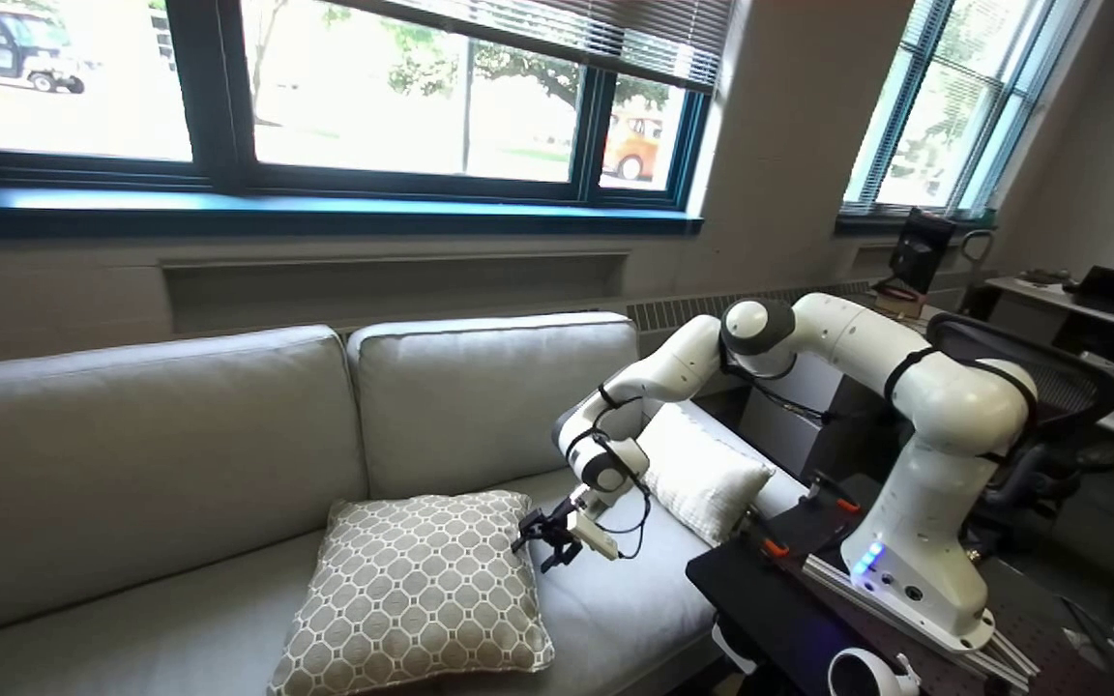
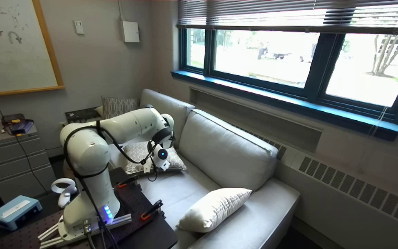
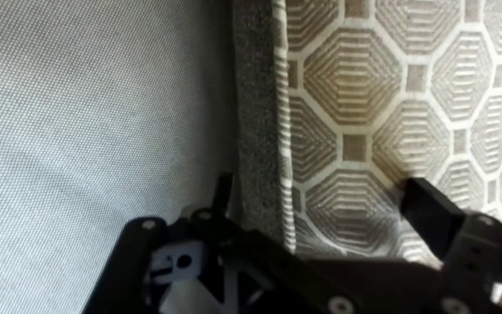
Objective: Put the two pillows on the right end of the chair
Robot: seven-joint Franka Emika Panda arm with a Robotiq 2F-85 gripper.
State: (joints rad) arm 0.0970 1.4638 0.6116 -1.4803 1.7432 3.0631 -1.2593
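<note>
The task looks about half done. The white pillow (image 2: pixel 216 210) sits at the right end of the sofa (image 2: pixel 171 186), leaning on the armrest (image 2: pixel 271 202), so its share seems finished. The tan pillow (image 1: pixel 417 590) is what remains: it lies flat on the seat (image 1: pixel 605 590), in front of the gap between the back cushions (image 1: pixel 494 406), well apart from the white one. A further patterned pillow (image 2: pixel 119 106), near the sofa's far end, I take to be no part of the job.

The pincer (image 3: pixel 316 186) is spread wide and holds nothing. In the wrist view one finger (image 3: pixel 222 192) is just beside the tan pillow's edge and the other is over its top, so I judge the step in hand to be a grip on that edge; whether cloth is touched I cannot tell. The grasp, the carry and the release are left.

The tan pillow is square and plump, with a white lattice of octagons, and a ribbed cord along its edge above a darker band. The white pillow is smaller and plain, with fine lines across one face
</note>
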